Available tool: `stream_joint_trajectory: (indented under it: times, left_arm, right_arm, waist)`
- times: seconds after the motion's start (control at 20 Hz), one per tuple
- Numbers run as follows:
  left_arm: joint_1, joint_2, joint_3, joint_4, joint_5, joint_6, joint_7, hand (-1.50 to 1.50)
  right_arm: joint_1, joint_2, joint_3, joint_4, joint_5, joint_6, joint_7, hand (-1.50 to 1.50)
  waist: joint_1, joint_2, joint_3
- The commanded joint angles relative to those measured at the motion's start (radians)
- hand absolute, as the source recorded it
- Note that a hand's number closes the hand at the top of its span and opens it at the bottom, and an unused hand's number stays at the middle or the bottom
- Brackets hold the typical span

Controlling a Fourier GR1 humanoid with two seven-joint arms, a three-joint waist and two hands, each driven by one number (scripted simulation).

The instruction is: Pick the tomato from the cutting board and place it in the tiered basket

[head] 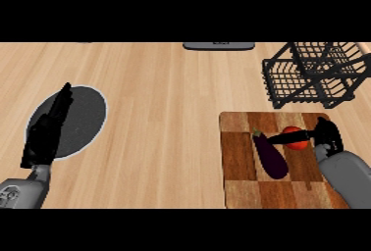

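We see a big wooden counter (167,98) first. On the far right of it stands the black wire tiered basket (315,73), and nothing is in the parts we can see. Nearer to us lies the brown cutting board (243,188). At the left is a dark round plate (87,117), and the left hand (51,127) rests over it with straight fingers, holding nothing. On the board lies a long purple eggplant (272,157), just beside the red tomato (292,138). The right hand (326,135) is at the tomato, and its dark fingers reach across the tomato's front, so we think it is closing on it now. The tomato sits on the board, so the picking step is not done. Next, we think the hand must lift the tomato up, stay clear of the eggplant, and carry it away from us to the basket.
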Motion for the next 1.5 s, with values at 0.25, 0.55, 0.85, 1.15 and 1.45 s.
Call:
stream_joint_trajectory:
  times: [0.25,0.55,0.85,1.15,1.45]
  left_arm:
    - [0.020,0.004,0.023,0.006,-0.004,-0.045,-0.015,0.00]
    - [0.019,-0.033,0.018,-0.004,-0.023,-0.023,-0.011,0.00]
    - [-0.030,-0.036,0.053,0.036,-0.041,-0.042,-0.007,0.00]
    - [-0.004,-0.011,0.085,0.026,-0.020,-0.068,-0.006,0.00]
    - [-0.034,-0.052,0.041,0.067,-0.057,-0.051,-0.039,0.00]
  right_arm:
    - [-0.044,0.088,-0.035,0.096,-0.099,0.144,0.001,1.50]
    - [-0.075,0.062,0.057,0.143,-0.008,0.167,0.020,1.50]
    - [-0.072,0.086,-0.059,0.092,0.025,0.041,0.017,1.50]
    - [-0.112,0.144,0.113,-0.130,0.203,0.034,0.002,1.50]
    - [-0.304,0.264,0.349,-0.223,0.306,0.146,-0.294,1.50]
  waist:
    - [0.005,0.004,0.002]
    - [0.006,0.003,0.001]
    - [-0.006,0.002,0.001]
    - [-0.004,-0.006,-0.001]
    - [0.024,0.000,-0.001]
